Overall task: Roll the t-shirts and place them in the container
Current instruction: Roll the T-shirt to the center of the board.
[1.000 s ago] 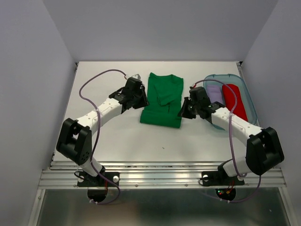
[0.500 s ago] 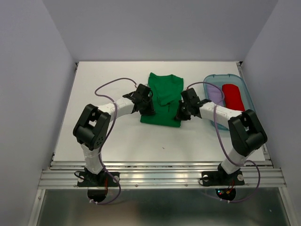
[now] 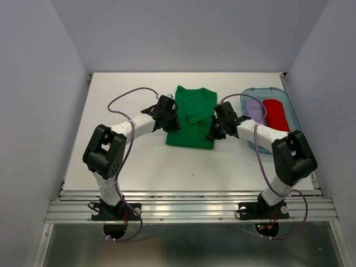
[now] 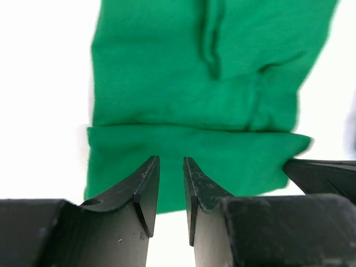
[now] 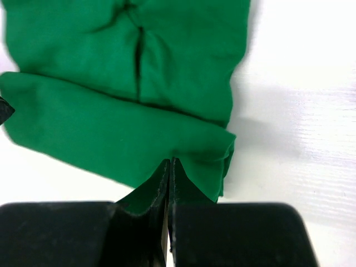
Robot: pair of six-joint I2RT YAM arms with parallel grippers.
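Note:
The green t-shirt (image 3: 192,114) lies folded in the middle of the table, with a folded-over band along its near edge (image 4: 194,161). My left gripper (image 3: 171,121) is at the shirt's left near corner. Its jaws stand a narrow gap apart over that band (image 4: 171,162), and nothing shows between them. My right gripper (image 3: 213,132) is at the right near corner, shut (image 5: 168,162) on the band's edge, where the cloth (image 5: 111,128) puckers at the tips. A lilac t-shirt (image 3: 254,110) and a red t-shirt (image 3: 275,114) lie rolled in the bin.
A clear blue bin (image 3: 297,129) stands at the right of the table, just beyond my right arm. White walls close in the table on the left, back and right. A metal rail runs along the near edge.
Both grippers have come in from the sides to the green shirt's near corners. The right jaws have shut on the cloth and the left jaws have narrowed.

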